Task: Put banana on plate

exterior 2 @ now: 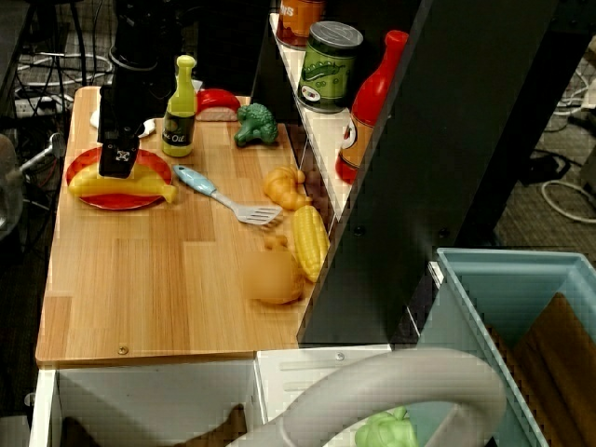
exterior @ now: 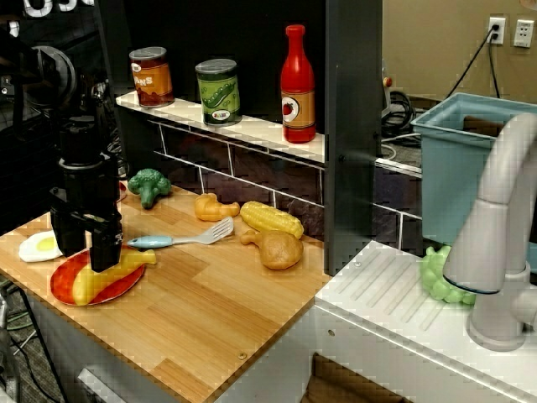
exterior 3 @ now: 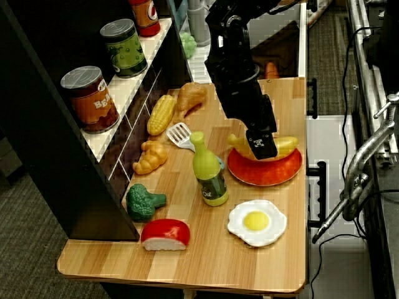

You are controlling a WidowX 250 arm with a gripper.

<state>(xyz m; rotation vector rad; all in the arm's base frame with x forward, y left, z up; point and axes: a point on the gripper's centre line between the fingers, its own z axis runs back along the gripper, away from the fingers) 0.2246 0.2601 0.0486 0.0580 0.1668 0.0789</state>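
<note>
Seemingly the job is nearly done: the banana (exterior 2: 121,186), smooth, yellow and curved, lies across the red-orange plate (exterior 2: 86,166) directly under the gripper (exterior 2: 118,164), whose jaws I cannot tell to be clamped or released, so only letting go and withdrawing looks left.

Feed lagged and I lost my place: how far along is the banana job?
Mostly done: the smooth curved yellow toy banana lies on the flat red-orange plate. In hand: the black pincer sits right on the banana; whether it grips is unclear. Left: release if needed and lift clear.
</note>
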